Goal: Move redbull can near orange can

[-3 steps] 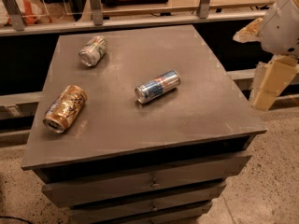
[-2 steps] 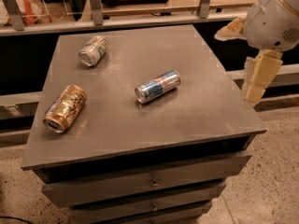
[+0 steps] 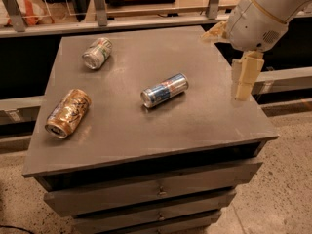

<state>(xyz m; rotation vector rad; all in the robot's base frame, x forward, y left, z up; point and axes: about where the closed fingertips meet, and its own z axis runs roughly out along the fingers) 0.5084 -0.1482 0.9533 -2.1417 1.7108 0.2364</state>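
Observation:
The redbull can (image 3: 164, 89), slim, blue and silver, lies on its side near the middle of the grey cabinet top (image 3: 195, 126). The orange can (image 3: 68, 112), golden with pale swirls, lies on its side at the left front. My gripper (image 3: 223, 67) hangs over the right edge of the top, to the right of the redbull can and apart from it. Its cream fingers (image 3: 246, 74) are spread open and hold nothing.
A silver-green can (image 3: 97, 53) lies on its side at the back left. The cabinet has drawers (image 3: 158, 191) below its front edge. A railing with metal posts (image 3: 99, 4) runs behind. The floor (image 3: 287, 179) lies to the right.
My gripper has moved left and inward from beyond the right edge to above the right side of the top. The cans have not moved.

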